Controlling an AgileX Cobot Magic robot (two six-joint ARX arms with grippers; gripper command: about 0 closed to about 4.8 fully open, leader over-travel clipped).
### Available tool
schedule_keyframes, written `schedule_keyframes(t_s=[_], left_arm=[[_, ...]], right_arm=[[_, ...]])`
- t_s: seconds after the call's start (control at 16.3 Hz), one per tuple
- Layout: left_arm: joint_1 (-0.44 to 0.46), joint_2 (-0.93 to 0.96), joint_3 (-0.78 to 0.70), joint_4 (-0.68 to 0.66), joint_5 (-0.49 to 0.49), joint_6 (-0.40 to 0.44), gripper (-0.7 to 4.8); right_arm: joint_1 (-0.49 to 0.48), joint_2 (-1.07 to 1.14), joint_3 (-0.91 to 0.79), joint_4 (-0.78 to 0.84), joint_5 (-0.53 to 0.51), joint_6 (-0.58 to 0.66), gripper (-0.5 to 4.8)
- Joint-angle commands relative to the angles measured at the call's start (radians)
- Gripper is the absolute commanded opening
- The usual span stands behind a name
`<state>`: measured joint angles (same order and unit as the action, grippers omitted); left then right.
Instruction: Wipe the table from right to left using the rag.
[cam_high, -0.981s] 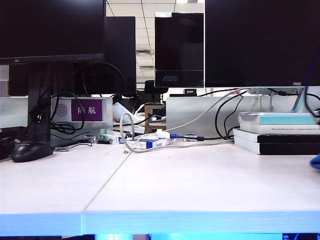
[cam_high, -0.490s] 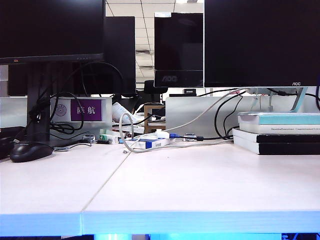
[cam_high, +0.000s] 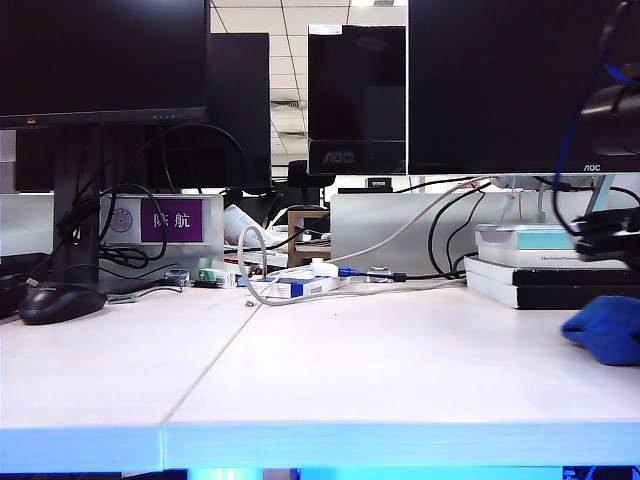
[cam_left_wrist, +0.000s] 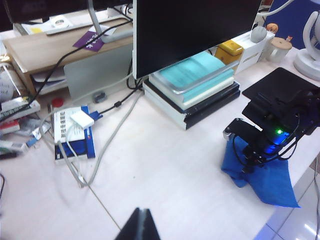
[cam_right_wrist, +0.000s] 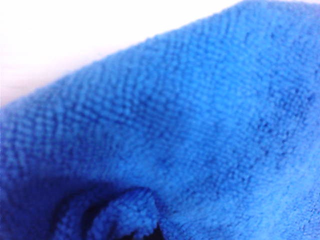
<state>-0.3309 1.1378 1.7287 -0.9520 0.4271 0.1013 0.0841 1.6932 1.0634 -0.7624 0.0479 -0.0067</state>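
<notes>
The bright blue rag (cam_high: 607, 330) lies rumpled on the white table (cam_high: 380, 370) at the far right, in front of the books. My right gripper (cam_left_wrist: 248, 162) stands on top of it, shut on a fold of the cloth. In the right wrist view the rag (cam_right_wrist: 190, 125) fills almost everything, and only a strip of table (cam_right_wrist: 75, 35) shows beyond it. My left gripper (cam_left_wrist: 141, 214) hovers shut and empty over the table's seam (cam_left_wrist: 107, 212), well away from the rag (cam_left_wrist: 270, 180). It is out of the exterior view.
A stack of books with a pale teal one on top (cam_high: 555, 238) stands under the right monitor, just behind the rag. Cables and a small box (cam_high: 300, 285) lie mid-table at the back. A black mouse (cam_high: 60, 302) sits far left. The front edge (cam_high: 380, 445) is close.
The right arm has swung in from the right edge of the exterior view, bringing the rag onto the table in front of the books. The left gripper has stayed put.
</notes>
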Motion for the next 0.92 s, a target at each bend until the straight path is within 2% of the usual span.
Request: schedule_keyframes(t_s=[0.06,0.31,0.49,0.67,0.92], left_arm=[[0.000,-0.004,0.003,-0.020,0.004,0.004,-0.06],[0.000,-0.004,0.003,-0.029,0.006,0.004,-0.05],[0.000,-0.004,0.003,-0.082,0.071,0.027,-0.05],[0.000,-0.005,0.003,-0.174,0.069,0.064,-0.05],[0.000,-0.005,0.003,-0.178,0.064,0.068,-0.05]], right_arm=[[0.051,0.026,-0.023,-0.019,-0.114,0.025,-0.06],[0.125,0.026,-0.023,-0.018,-0.115,0.033,-0.06],[0.169,0.026,-0.022,-0.018,-0.139,0.036,-0.06],[0.188,0.026,-0.014,-0.021,-0.159,0.063,-0.06],[0.237,0.027,0.018,-0.017,-0.159,0.063,-0.06]])
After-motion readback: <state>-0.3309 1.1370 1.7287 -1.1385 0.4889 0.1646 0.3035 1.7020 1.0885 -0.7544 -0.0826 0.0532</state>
